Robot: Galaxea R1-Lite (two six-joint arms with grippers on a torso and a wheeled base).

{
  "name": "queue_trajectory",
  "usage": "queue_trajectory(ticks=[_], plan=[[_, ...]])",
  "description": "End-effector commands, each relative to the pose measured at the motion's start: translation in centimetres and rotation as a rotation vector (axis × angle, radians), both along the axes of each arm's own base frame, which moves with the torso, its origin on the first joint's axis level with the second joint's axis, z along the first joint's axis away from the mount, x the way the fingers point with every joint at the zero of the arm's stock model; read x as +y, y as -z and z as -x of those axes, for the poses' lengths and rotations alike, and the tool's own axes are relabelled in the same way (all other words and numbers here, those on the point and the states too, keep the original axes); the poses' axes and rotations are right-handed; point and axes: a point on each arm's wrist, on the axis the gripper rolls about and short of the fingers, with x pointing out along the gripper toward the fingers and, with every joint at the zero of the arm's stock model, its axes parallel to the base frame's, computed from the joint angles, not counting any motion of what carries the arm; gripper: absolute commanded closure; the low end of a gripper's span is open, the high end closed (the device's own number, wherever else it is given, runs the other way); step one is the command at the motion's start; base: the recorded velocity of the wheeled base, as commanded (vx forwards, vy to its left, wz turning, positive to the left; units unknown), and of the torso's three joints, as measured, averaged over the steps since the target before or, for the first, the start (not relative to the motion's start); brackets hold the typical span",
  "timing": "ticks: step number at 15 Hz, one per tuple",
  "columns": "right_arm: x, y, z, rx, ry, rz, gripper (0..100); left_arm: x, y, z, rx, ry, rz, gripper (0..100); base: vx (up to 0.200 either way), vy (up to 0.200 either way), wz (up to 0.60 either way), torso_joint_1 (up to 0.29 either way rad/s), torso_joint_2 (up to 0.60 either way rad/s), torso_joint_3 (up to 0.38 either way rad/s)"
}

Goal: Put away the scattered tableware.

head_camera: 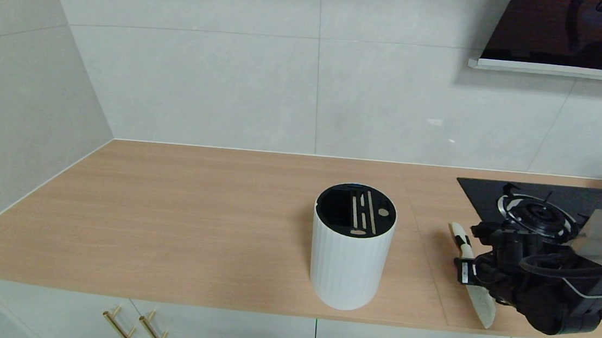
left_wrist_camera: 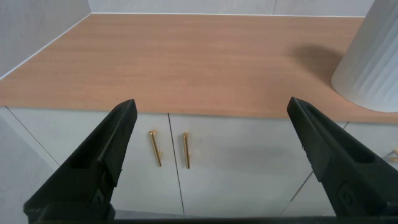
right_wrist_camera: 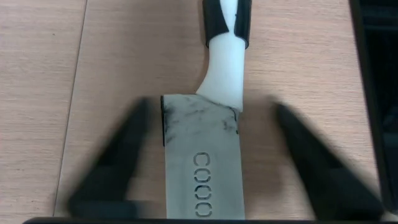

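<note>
Knife (right_wrist_camera: 202, 168) blade sat between the spread right tool (right_wrist_camera: 211, 109), a fit the head view masked; left tool (left_wrist_camera: 211, 104) spread too.

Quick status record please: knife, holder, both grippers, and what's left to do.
knife: lying flat on the countertop, right of the holder, handle toward the wall
holder: upright, no knife in its slots
right gripper: over the knife blade, fingers open either side, not gripping
left gripper: open, off the countertop's front edge, before the cabinet doors
remaining: knife not yet in holder
</note>
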Motion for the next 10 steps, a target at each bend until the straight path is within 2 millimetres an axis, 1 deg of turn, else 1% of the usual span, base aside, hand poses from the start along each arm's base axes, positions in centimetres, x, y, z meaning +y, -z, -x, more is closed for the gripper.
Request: queue_trajectory(ticks=[1, 7, 10], plan=[[0.0, -0.1, 0.1, 0.002, 0.001, 0.002, 100, 0.0, 0.0, 0.0, 0.000, 0.000, 0.001, 0, 0.000, 0.000, 0.00, 0.000, 0.00, 0.000], [0.0, -0.5, 0.1, -0.009, 0.001, 0.000, 100, 0.0, 0.0, 0.0, 0.000, 0.000, 0.001, 0, 0.000, 0.000, 0.00, 0.000, 0.00, 0.000], [0.0, -2.9, 0.8, -0.058, -0.003, -0.006, 100, 0.0, 0.0, 0.0, 0.000, 0.000, -0.001, 0, 0.000, 0.000, 0.00, 0.000, 0.00, 0.000]])
